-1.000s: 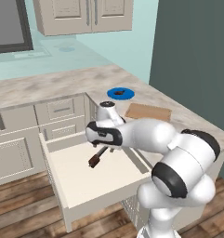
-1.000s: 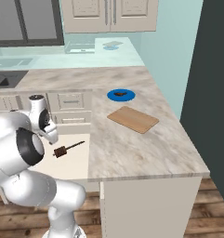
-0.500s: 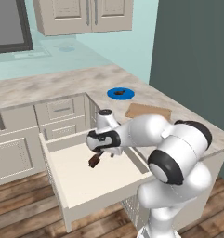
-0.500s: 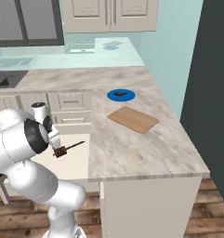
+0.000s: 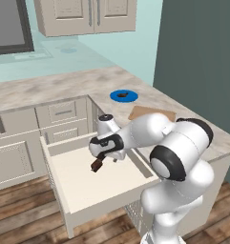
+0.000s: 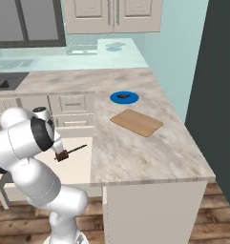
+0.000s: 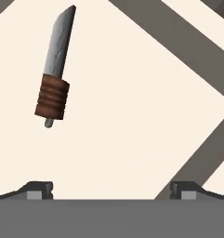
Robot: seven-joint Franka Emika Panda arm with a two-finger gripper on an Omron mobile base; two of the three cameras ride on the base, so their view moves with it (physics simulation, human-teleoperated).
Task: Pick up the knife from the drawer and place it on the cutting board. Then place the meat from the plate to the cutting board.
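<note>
The knife, brown-handled with a pale blade, lies flat on the floor of the open drawer. My gripper hangs over it, open, with nothing between its fingertips. In the hand view the knife sits up and to the left of the gap, apart from both tips. From the left base view, the gripper is just above the knife's handle. Beside the drawer, the counter carries the cutting board, which is bare. Behind it is the blue plate with the meat on it.
The drawer's side wall runs close to the right of my hand. Smaller drawers with grey handles sit behind the open one. A sink is at the far left of the counter, and a dark wall stands at the right.
My hand has dropped lower into the drawer, closer to the knife. The knife, board, plate and meat have stayed where they were.
</note>
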